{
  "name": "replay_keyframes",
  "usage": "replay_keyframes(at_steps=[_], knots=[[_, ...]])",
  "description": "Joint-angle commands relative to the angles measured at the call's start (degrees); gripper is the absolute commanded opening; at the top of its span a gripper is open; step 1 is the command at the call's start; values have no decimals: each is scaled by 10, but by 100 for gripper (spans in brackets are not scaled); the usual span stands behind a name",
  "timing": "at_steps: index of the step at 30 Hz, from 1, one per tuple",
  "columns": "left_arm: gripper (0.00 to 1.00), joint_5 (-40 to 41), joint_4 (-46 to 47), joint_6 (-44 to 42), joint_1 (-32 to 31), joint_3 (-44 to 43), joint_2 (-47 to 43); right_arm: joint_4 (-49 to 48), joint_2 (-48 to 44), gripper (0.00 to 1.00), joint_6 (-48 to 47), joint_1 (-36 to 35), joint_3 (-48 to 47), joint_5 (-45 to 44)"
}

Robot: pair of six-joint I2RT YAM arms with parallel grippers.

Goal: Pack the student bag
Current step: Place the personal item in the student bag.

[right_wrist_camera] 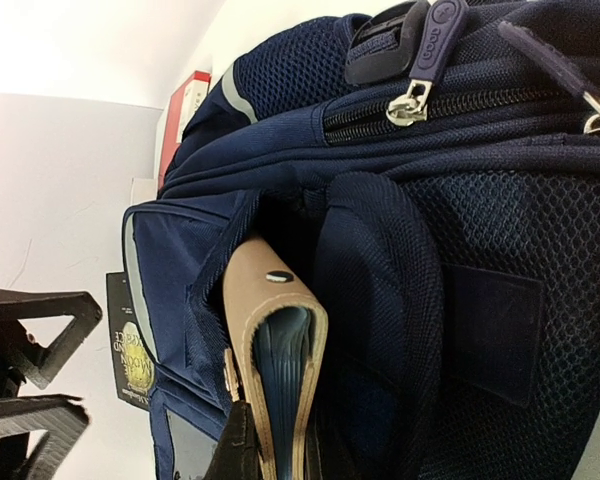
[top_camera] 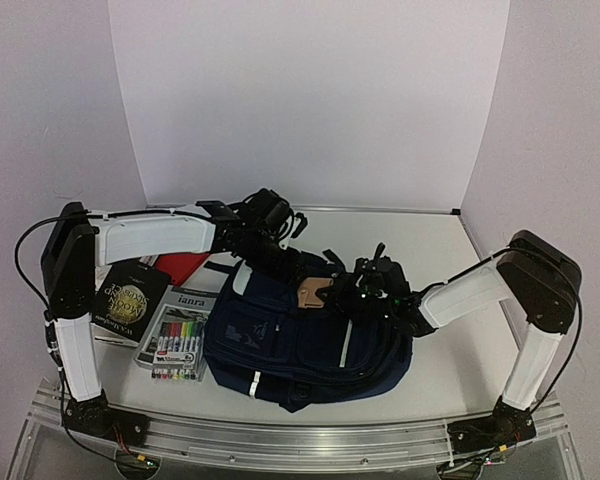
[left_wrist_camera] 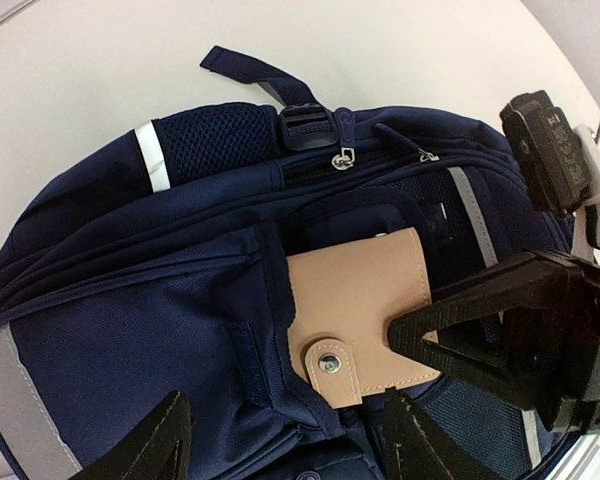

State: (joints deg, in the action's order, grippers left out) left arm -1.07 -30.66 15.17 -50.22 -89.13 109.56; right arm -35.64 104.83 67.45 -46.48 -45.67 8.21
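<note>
bag: flat on the table, dead centre between both arms, front pocket facing up
wallet: tan, only half tucked into that front pocket, snap end poking out
left pincer: spread wide, hovering right over the wallet, gripping nothing
right pincer: squeezed pretty much shut, tips right at the wallet's edge by the pocket lip; can't tell if any fabric is caught in there
not packed yet: book and marker box, just left of the bag
risk 1: wallet sliding back out, since it's barely seated and only the right pincer is clamping it
risk 2: pocket lip flopping closed if the right side loosens, jamming the wallet halfway
risk 3: arms bumping, with both pincers crowded over the same pocket
risk 4: bag dragging sideways into the markers on any hard push, soft fabric and all
</note>
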Motion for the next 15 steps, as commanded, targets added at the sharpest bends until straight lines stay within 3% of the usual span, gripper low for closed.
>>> replay_keyframes(at_steps=[1, 6, 15], knots=[[63, 23, -8, 29, 0, -20, 21, -36, 20, 0, 7, -11, -23, 23], [61, -9, 12, 49, 11, -13, 32, -41, 27, 0, 9, -16, -27, 25], [42, -16, 17, 63, 17, -17, 57, -41, 20, 0, 9, -18, -19, 23]])
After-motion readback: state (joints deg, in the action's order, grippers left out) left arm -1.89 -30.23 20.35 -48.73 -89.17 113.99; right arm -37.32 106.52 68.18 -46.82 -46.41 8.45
